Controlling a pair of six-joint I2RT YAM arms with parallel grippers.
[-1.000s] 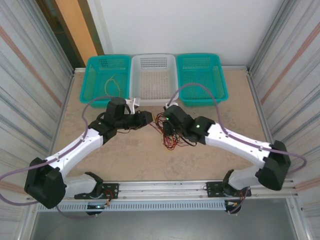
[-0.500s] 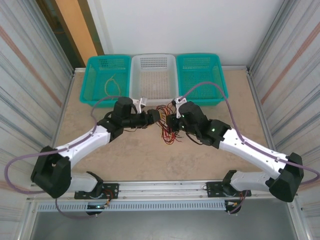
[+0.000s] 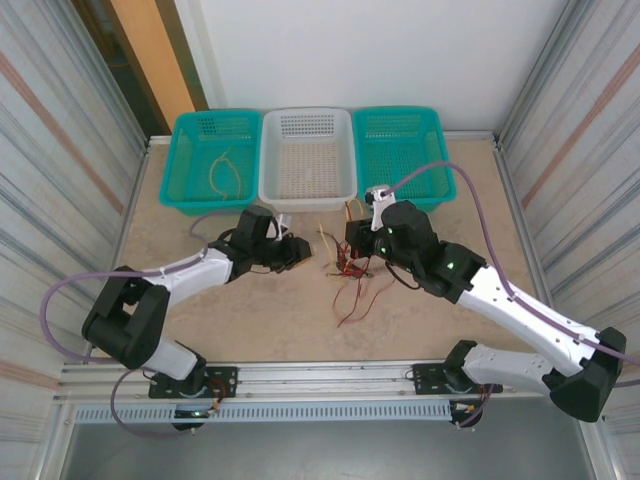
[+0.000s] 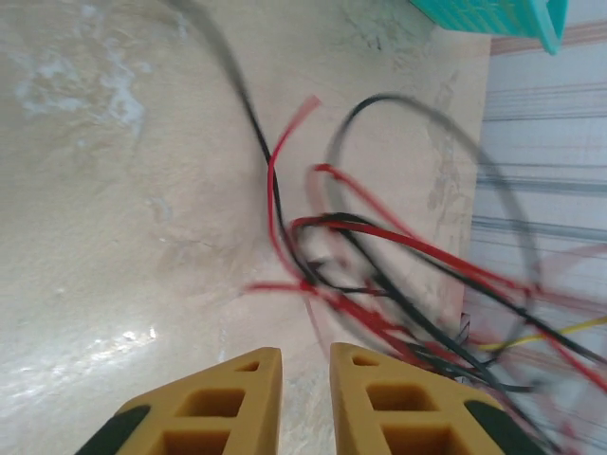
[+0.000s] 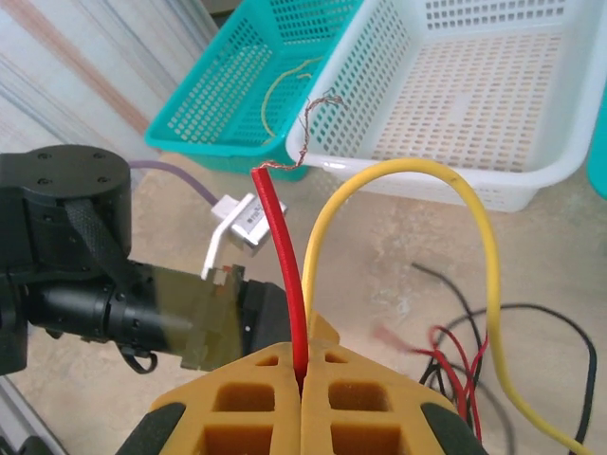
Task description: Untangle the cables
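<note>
Red cables [image 3: 347, 268] near white basket [image 3: 306, 198] rim

three baskets in a row along the far edge of a beige marbled table [image 3: 270, 325]: teal basket [image 3: 205, 203] on the left, white basket [image 3: 305, 198] in the middle, another teal one [image 3: 400, 113] on the right. ribbed metal walls [image 3: 60, 180] on both sides.

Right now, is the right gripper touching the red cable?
Touching. The right wrist view shows the red cable pinched between the closed jaws of the right gripper, rising straight out of them.
</note>
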